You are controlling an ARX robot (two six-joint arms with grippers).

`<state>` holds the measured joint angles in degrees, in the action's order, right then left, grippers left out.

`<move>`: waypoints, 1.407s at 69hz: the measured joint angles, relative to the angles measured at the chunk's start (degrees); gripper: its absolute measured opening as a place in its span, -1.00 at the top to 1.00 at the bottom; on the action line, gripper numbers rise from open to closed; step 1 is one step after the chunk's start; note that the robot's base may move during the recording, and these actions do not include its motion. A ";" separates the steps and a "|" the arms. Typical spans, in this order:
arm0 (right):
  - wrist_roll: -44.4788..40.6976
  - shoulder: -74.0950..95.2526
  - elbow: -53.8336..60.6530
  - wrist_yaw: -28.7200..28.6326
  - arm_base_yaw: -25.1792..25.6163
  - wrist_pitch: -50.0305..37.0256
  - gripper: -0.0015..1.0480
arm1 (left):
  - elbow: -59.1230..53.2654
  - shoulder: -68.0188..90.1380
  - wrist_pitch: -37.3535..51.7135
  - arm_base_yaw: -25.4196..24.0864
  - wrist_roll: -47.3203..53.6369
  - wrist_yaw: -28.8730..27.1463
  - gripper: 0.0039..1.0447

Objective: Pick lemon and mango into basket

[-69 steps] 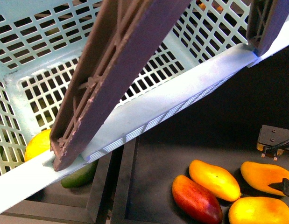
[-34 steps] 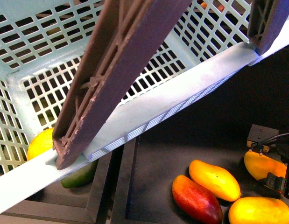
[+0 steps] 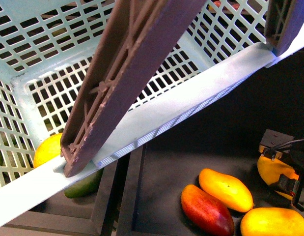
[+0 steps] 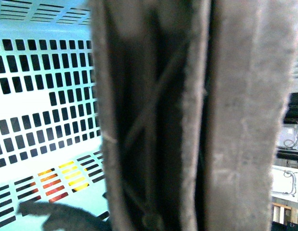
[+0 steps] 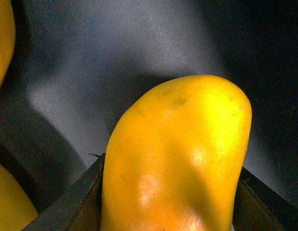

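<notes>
Black claw [image 3: 283, 169], orange trim, cable.

Handle [image 3: 122, 73] cuts diagonally across basket [image 3: 181, 105] mouth, with open gaps on both sides of it. Lemon [image 3: 46, 149] takes the near left corner. Dark surface [image 3: 191, 157] below the rim is free. Right hand [image 3: 284, 172] straddles mango [image 3: 268, 169]. Tight there: yellow mangoes [image 3: 225, 189] and red mango [image 3: 207, 210] lie just beside.

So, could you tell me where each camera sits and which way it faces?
Front: on the body, looking down at the light turquoise slotted plastic basket and its brown handle; the right hand shows.
Left wrist: pressed close to that handle; no hand plainly visible.
Right wrist: looking along its dark fingers at a smooth yellow-orange mango.
Front and right wrist share that mango.
</notes>
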<state>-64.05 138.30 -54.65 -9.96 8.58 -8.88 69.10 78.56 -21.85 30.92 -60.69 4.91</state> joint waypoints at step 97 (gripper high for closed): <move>87.73 -75.38 19.08 -20.52 -14.62 -19.45 -0.10 | 0.00 0.00 0.00 0.00 0.00 -0.02 0.74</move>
<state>23.68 62.92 -35.57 -30.48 -6.04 -28.34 69.10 78.56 -21.85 30.92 -60.69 4.89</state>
